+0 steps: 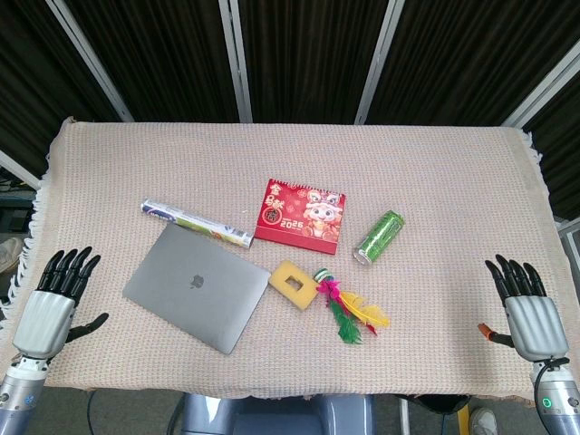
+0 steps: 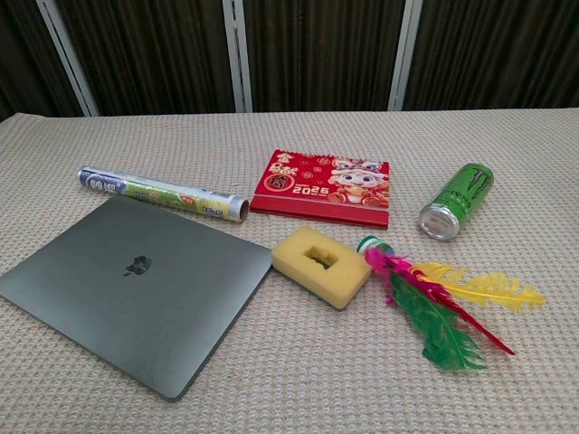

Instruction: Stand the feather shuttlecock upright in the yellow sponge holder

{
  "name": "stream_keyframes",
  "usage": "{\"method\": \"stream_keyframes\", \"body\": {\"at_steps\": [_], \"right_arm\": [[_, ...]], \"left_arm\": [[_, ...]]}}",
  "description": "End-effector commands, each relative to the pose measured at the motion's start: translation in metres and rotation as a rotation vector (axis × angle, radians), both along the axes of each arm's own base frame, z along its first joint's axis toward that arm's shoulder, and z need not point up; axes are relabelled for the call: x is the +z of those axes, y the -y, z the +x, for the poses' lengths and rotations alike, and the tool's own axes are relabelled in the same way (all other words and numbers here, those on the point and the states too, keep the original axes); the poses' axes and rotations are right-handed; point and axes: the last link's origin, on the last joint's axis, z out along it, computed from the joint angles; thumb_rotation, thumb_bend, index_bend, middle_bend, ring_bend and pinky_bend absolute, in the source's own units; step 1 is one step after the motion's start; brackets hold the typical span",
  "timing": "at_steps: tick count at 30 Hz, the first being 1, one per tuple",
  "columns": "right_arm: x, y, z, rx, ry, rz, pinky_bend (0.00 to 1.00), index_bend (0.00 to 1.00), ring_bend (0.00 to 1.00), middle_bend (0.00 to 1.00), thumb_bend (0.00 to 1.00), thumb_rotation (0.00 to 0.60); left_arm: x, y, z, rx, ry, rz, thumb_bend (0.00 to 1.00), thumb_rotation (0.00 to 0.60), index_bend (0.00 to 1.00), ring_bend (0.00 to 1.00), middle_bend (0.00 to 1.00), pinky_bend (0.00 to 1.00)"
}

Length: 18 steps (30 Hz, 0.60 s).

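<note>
Both hands empty, fingers spread — left hand, right hand at the table's near corners. Feather shuttlecock lies flat, base just beside yellow sponge holder. Risk: grabbing feathers bends them — or nudges the light sponge toward the laptop.

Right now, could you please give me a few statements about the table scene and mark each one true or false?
1. The feathered shuttlecock stands upright in the yellow sponge holder. False: it lies on its side on the cloth beside the holder.
2. The green drink can lies on its side. True.
3. The grey closed laptop sits to the right of the sponge. False: it is to the left.
4. The left hand and right hand hold nothing. True.
5. The red 2025 calendar lies behind the sponge. True.
</note>
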Motion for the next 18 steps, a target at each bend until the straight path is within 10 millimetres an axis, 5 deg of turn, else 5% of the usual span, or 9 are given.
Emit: {"method": "stream_keyframes", "body": {"at_steps": [1, 12, 18], "right_arm": [[0.0, 0.001, -0.001, -0.003, 0.0, 0.0, 0.0, 0.0, 0.0, 0.0, 0.08, 0.6], [-0.011, 0.0, 0.007, 0.015, 0.012, 0.011, 0.0, 0.08, 0.0, 0.0, 0.08, 0.6], [-0.043, -0.006, 0.034, 0.106, -0.007, 0.072, 0.0, 0.21, 0.0, 0.0, 0.11, 0.6]], "left_arm": [[0.0, -0.001, 0.0, 0.003, -0.001, 0.0, 0.06, 0.6, 0.0, 0.0, 0.0, 0.0], [-0.003, -0.004, 0.0, 0.016, 0.012, -0.02, 0.06, 0.6, 0.0, 0.0, 0.0, 0.0], [-0.002, -0.011, -0.002, 0.031, 0.037, -0.052, 0.05, 0.6, 0.0, 0.0, 0.0, 0.0]]}}
